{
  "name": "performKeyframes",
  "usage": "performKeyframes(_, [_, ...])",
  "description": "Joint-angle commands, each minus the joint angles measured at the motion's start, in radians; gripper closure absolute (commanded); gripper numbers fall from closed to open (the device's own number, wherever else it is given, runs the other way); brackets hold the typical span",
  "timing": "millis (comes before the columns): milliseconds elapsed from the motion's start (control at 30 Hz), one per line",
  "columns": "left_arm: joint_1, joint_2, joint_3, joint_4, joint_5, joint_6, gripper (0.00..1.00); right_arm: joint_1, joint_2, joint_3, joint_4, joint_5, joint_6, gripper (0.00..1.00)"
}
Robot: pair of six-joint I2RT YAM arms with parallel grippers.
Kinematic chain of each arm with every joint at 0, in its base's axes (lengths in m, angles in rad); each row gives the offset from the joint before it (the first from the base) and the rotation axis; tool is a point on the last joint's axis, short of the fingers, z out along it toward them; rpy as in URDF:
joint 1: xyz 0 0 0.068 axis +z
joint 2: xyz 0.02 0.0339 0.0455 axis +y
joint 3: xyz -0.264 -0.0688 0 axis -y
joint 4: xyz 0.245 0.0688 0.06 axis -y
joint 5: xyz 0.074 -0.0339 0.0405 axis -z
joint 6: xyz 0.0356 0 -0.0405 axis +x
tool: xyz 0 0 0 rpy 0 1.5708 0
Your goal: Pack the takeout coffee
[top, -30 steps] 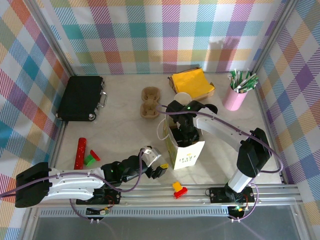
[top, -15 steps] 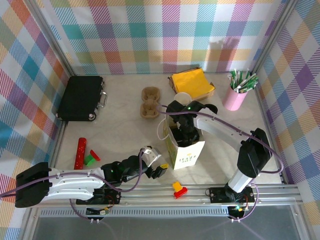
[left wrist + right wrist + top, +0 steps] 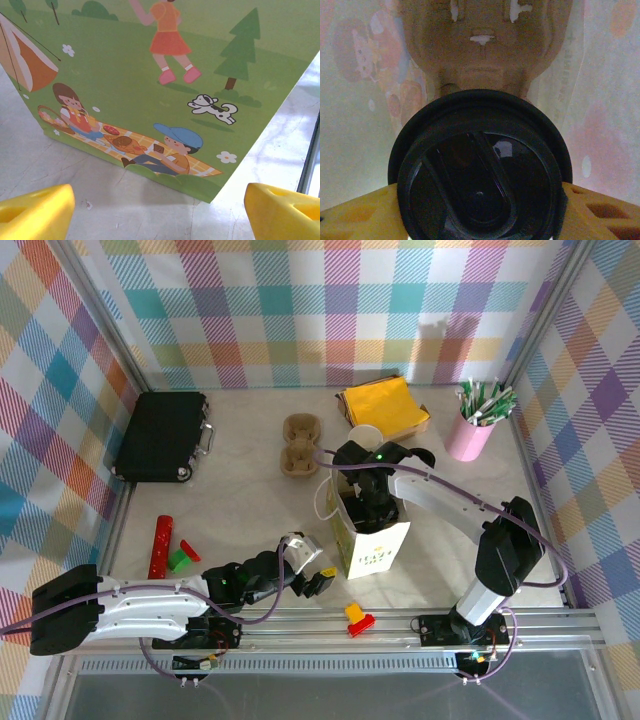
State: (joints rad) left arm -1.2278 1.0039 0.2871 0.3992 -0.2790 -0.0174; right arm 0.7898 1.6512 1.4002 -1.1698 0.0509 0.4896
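Note:
The takeout coffee (image 3: 480, 170) shows its round black lid from above, down inside the paper bag (image 3: 372, 540). My right gripper (image 3: 480, 212) is shut on it, with a yellow finger (image 3: 355, 215) pressed against each side of the lid. In the top view the right gripper (image 3: 362, 502) reaches down into the bag's open mouth. A brown cardboard carrier (image 3: 480, 45) lies at the bag's bottom beyond the cup. My left gripper (image 3: 160, 215) is open and held above the table, facing the bag's green printed side (image 3: 165, 100) with nothing between its fingers.
A black case (image 3: 160, 435) lies at the back left, and a second cardboard carrier (image 3: 297, 445) sits mid-table. Yellow napkins (image 3: 385, 405), a lidless cup (image 3: 365, 437) and a pink cup of sticks (image 3: 470, 430) stand behind the bag. Small blocks (image 3: 182, 557) and a red cylinder (image 3: 160, 545) lie front left.

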Motion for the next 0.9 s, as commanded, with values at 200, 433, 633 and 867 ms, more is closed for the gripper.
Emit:
performKeyframes(200, [0.008, 0.007, 0.028, 0.016, -0.003, 0.005, 0.12, -0.008, 0.058, -0.08, 0.025, -0.008, -0.006, 0.49])
performKeyframes(433, [0.009, 0.017, 0.034, 0.018, -0.001, 0.007, 0.12, -0.008, 0.058, -0.089, 0.033, -0.008, -0.008, 0.49])
performKeyframes(633, [0.008, 0.022, 0.035, 0.023, 0.001, 0.008, 0.12, -0.008, 0.057, -0.098, 0.038, -0.007, -0.009, 0.49])
performKeyframes(867, [0.009, 0.016, 0.029, 0.02, 0.001, 0.002, 0.12, -0.008, 0.06, -0.109, 0.047, -0.009, -0.008, 0.49])
